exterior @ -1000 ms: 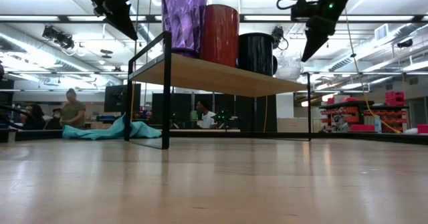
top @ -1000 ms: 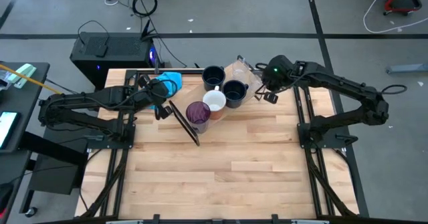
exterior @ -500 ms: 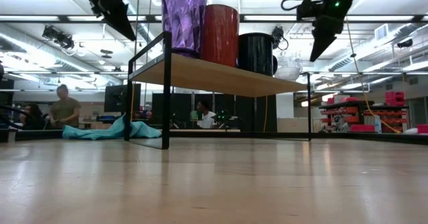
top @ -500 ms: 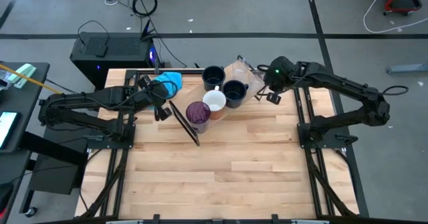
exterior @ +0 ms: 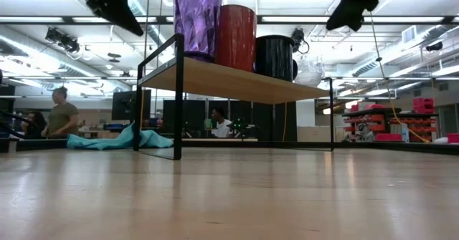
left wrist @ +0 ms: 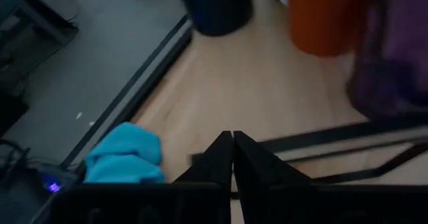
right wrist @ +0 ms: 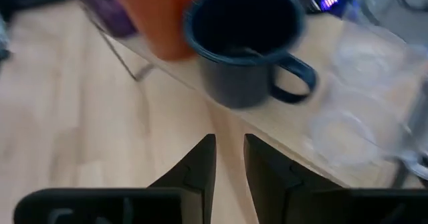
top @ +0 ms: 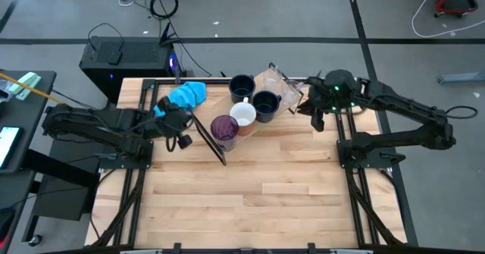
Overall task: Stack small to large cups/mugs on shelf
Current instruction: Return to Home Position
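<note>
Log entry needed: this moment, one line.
purple translucent tumbler on light wooden shelf; left gripper shut, beside shelf; right gripper open, beside shelf

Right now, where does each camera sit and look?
High view: above the table, looking straight down; shows left gripper and right gripper.
Low view: tabletop height, looking level at the light wooden black-framed shelf; arm tips at top.
Left wrist view: left arm, past its shut fingers, toward the bright blue cloth.
Right wrist view: right arm, past its open fingers, toward a dark navy mug.
High and low share the purple translucent tumbler.
</note>
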Robot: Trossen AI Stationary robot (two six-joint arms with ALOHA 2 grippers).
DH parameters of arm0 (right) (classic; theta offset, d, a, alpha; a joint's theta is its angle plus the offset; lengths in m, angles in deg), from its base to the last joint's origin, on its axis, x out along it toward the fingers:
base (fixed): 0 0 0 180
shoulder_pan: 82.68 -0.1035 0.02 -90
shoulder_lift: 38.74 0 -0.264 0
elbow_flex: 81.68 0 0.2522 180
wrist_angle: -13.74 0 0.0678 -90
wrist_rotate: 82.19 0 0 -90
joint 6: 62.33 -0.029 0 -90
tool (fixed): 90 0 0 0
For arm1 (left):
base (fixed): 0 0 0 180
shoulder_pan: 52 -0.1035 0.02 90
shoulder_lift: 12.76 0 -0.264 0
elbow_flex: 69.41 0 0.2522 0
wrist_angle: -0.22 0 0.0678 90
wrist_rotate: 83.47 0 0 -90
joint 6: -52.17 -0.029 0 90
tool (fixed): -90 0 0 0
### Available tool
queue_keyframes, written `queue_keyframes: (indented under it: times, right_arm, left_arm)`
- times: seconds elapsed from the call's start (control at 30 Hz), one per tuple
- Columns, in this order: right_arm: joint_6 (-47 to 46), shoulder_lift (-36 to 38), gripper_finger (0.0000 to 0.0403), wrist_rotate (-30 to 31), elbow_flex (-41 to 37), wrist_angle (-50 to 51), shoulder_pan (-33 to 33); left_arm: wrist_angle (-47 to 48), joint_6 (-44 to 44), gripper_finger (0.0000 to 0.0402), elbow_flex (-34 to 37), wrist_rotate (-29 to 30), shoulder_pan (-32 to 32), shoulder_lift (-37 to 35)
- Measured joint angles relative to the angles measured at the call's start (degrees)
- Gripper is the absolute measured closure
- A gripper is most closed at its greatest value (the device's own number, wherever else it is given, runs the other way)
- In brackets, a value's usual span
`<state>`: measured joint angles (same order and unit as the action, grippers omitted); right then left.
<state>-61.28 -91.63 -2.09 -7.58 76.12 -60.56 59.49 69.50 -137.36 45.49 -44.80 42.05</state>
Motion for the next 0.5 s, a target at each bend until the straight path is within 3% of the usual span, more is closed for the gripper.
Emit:
queue_keyframes:
  times: [0.33,0.5]
  right_arm:
    - [-11.1,14.8,0.0319,0.8,-16.9,-22.5,-9.1]
    - [-11.6,19.5,0.0319,1.3,-24.3,-34.4,-11.8]
  left_arm:
    - [-11.4,1.6,0.0391,11.0,0.0,7.5,-7.5]
    - [-19.1,0.1,0.0382,16.7,-0.3,10.2,-12.4]
